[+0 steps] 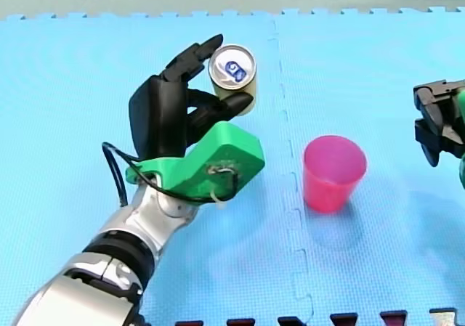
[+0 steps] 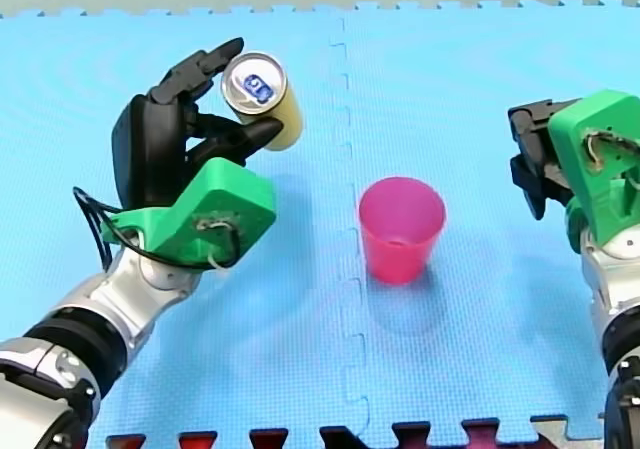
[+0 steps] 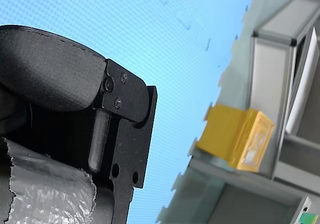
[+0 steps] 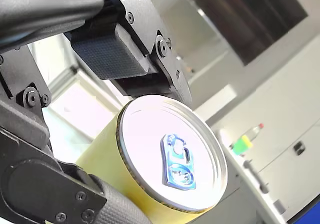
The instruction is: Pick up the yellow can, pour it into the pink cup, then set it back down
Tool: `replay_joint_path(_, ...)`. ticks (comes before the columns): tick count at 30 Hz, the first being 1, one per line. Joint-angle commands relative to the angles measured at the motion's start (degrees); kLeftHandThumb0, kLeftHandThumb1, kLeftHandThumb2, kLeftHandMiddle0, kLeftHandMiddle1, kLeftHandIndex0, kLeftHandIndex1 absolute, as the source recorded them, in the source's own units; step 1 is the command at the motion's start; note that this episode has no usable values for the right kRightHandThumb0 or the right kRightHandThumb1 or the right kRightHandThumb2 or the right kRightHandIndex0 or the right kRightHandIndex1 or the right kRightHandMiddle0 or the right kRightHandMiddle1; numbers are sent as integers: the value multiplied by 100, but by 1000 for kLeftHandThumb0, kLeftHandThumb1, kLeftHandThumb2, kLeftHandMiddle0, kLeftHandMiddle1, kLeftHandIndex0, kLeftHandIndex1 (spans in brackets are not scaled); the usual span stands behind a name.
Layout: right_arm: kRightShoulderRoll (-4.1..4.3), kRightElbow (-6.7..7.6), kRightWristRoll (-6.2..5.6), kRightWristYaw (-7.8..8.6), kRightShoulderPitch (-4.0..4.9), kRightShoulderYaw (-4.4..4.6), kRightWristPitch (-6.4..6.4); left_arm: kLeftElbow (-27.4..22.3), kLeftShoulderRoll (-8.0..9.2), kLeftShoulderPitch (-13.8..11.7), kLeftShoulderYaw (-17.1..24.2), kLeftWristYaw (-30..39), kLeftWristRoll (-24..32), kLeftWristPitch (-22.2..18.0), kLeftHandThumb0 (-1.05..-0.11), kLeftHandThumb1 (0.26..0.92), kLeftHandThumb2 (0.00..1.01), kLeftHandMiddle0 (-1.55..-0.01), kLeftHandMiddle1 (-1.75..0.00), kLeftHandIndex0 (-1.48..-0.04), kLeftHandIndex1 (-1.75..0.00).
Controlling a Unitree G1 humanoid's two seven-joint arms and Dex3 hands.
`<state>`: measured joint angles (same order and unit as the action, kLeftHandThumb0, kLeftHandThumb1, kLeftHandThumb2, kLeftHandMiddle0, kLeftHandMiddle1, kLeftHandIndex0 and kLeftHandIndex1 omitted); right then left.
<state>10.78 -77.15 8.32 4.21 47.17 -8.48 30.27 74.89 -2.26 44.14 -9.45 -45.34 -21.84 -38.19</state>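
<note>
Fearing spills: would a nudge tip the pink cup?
Likely light: the pink cup looks thin-walled, seemingly empty. Base narrower than rim, so a nudge may tip it. Left hand holds the yellow can to its left; right hand hovers to its right.

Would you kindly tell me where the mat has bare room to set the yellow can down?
Bare mat lies before the pink cup toward the near edge, and behind it to the far edge. The left robot hand, holding the yellow can, crowds the left side; the right robot hand is at the right edge.
</note>
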Motion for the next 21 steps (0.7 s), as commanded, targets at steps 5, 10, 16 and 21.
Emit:
replay_joint_path(5, 41, 2, -17, -34, -70, -11, 2, -158, 46, -223, 425, 10, 388, -472, -416, 847, 3, -1247, -235, -1183, -1)
replay_joint_path(10, 45, 5, -25, -31, -89, -15, 23, -167, 107, -354, 609, 223, 551, -623, -415, 848, 1, -1253, -180, -1182, 0)
replay_joint_path(16, 21, 3, -25, -59, -121, -17, 51, -184, 149, -488, 668, 319, 532, -681, -408, 846, 0, -1268, -140, -1182, 0)
replay_joint_path(21, 14, -2, -32, -53, -128, -26, 57, -216, 344, -677, 560, 338, 345, -556, -405, 846, 1, -1267, -108, -1178, 0)
